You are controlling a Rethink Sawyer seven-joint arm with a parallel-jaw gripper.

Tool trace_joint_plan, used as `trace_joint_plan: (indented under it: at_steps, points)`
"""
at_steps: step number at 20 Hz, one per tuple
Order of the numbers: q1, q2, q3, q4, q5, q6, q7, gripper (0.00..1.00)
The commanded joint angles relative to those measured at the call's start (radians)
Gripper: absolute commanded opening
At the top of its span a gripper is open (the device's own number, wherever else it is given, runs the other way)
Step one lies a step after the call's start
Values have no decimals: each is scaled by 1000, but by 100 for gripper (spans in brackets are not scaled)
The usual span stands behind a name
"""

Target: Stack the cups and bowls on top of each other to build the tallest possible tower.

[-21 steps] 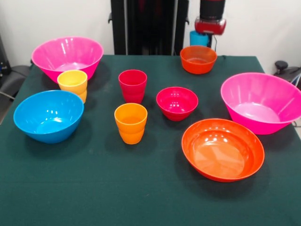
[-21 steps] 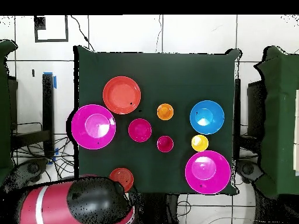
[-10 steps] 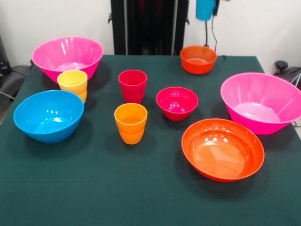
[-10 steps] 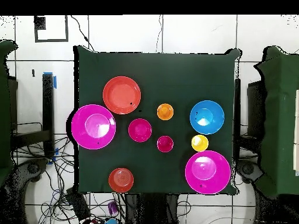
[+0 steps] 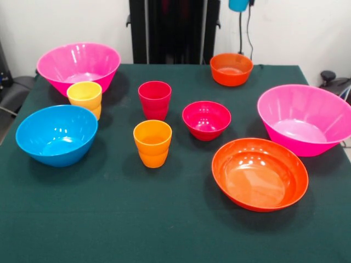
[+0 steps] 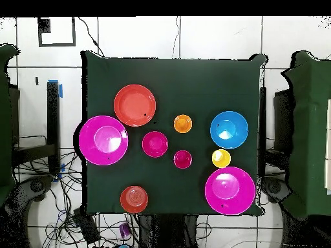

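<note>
Blue cup [image 5: 239,5] up top edge; gripper unseen, grip state can't tell

Open lane along my near table edge.
I see bare green cloth [image 5: 164,230] there; 2 cups [image 5: 153,143] and the magenta-red bowl [image 5: 207,120] crowd the middle.
</note>
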Motion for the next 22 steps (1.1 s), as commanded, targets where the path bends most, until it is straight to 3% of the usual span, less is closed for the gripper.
trace_joint_plan:
  at_steps: [1,11,22]
  points:
    - [-12,67,24,-169,-11,-136,154,0]
    - [-51,129,57,-243,-8,-155,126,0]
    - [-57,219,31,-290,-51,-223,113,0]
